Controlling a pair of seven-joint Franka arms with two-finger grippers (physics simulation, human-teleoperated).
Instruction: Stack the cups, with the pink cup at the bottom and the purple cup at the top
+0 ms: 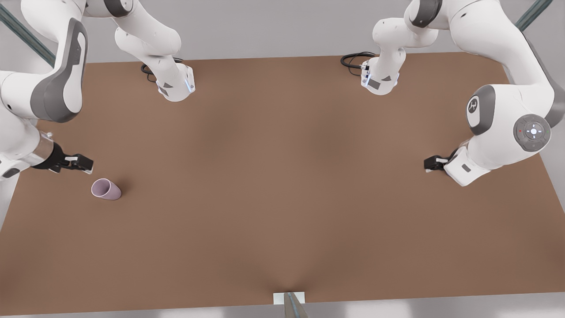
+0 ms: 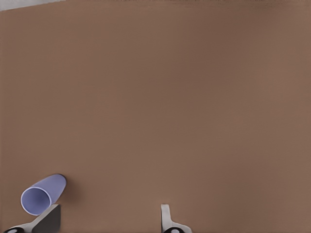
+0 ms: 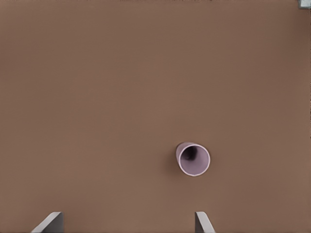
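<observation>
R pincer (image 1: 84, 165) wide nr pink cup (image 1: 106, 189), L pincer (image 1: 430, 164) wide nr purple cup (image 2: 43, 194)

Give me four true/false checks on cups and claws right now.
1. The cups are already stacked. False: the pink cup sits alone near the right claw, and the purple cup is over by the left claw.
2. Both claws are open. True.
3. The pink cup is at the front view's left. True.
4. The left claw grips the purple cup. False: the cup sits outside its open fingers.
</observation>
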